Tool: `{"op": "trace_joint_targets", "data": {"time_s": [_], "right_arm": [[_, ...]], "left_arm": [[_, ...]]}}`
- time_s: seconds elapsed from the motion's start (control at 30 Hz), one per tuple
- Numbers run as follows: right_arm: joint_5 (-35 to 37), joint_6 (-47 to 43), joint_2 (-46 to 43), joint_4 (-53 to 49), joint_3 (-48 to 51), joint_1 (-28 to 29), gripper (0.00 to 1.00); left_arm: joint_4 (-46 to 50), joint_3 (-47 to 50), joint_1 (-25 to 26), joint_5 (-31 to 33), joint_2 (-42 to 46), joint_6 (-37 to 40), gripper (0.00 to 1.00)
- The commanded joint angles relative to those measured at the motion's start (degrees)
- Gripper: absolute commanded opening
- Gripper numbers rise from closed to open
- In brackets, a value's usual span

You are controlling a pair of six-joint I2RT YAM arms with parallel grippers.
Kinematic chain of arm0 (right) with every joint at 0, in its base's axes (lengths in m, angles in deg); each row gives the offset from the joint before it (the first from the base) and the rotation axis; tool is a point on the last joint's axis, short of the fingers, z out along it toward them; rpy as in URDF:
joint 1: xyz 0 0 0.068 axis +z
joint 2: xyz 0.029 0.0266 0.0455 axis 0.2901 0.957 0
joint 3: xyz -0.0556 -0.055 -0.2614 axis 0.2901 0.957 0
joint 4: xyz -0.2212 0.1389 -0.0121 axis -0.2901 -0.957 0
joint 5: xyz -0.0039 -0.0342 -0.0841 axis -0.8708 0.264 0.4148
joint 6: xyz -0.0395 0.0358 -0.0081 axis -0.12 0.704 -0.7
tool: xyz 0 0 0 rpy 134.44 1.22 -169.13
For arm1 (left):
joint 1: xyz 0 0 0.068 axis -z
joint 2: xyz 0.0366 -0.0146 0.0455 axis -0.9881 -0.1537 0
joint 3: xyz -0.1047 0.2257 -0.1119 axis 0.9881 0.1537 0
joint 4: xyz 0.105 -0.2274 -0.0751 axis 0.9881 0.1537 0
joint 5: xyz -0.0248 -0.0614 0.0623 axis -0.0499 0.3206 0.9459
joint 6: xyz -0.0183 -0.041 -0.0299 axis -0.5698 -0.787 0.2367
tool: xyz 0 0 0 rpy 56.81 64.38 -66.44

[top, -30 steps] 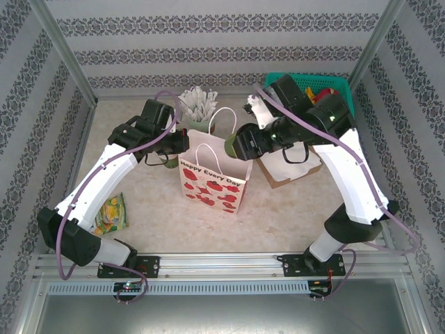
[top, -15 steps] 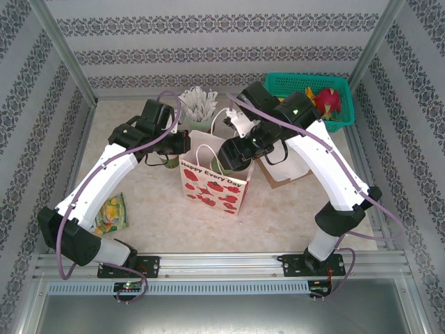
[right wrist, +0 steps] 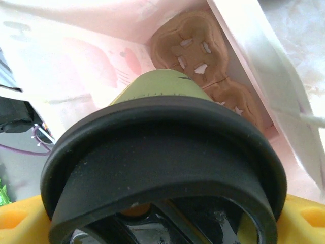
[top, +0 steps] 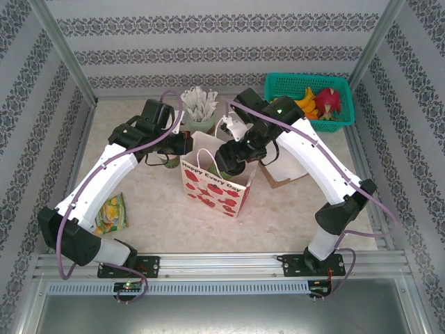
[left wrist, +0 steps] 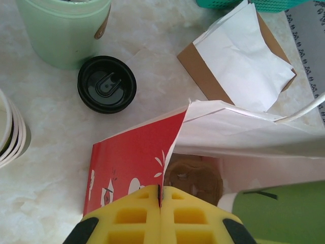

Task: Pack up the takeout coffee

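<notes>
At the near left a green snack packet [top: 111,212] lies on the pale marbled table [top: 160,217], well apart from the work. In the middle stands the white paper gift bag with red apple print [top: 215,186], mouth up. The left gripper [left wrist: 160,197] has its yellow fingers pressed together on the bag's left rim, pinching the paper so the mouth gapes. At that mouth the right gripper [top: 228,160] holds the takeout coffee [right wrist: 162,152]. Its fingers stand wide around the round black lid, and the cup's green band points down, just inside the opening. On the bag's floor lies a brown moulded pulp cup carrier [right wrist: 195,46].

The step in hand looks like lowering the cup into one carrier well. Done well, the cup goes down upright and centred over a well, clear of the paper walls and handles, with the left pinch holding the mouth open. Release should wait until the base is seated, or the cup may tip.

Right of the gift bag lies a brown cardboard box with white napkins [left wrist: 238,61]. Farther off stand the mint-green cup of white sticks [top: 198,111] and the teal plastic basket [top: 306,76].
</notes>
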Motion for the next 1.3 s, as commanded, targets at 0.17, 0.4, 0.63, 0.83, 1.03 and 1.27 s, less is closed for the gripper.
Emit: {"op": "trace_joint_targets", "data": {"time_s": [0.17,0.4,0.63,0.83,1.03,1.27], "right_arm": [[5.6,-0.8,-0.4,0.0,0.9,0.0,0.59],[11.5,-3.3,1.0,-1.8,1.3,1.2,0.59],[9.3,-8.2,2.1,-2.7,2.4,2.8,0.59],[1.9,-11.3,3.2,-2.9,2.3,5.5,0.59],[8.8,-9.8,4.2,-2.7,2.5,5.2,0.59],[14.8,-11.6,6.5,-5.0,2.3,6.1,0.59]], "left_arm": [[-1.2,0.3,0.9,-2.2,0.5,3.1,0.0],[-1.2,0.1,0.9,-2.7,1.1,3.6,0.0],[-1.2,-0.2,0.9,-2.8,1.1,3.1,0.0],[-2.0,-0.1,0.9,-4.3,0.8,1.9,0.0],[-2.8,0.3,0.9,-7.2,0.6,2.4,0.0],[-0.1,-1.7,0.9,-12.0,-1.0,6.5,0.0]]}}
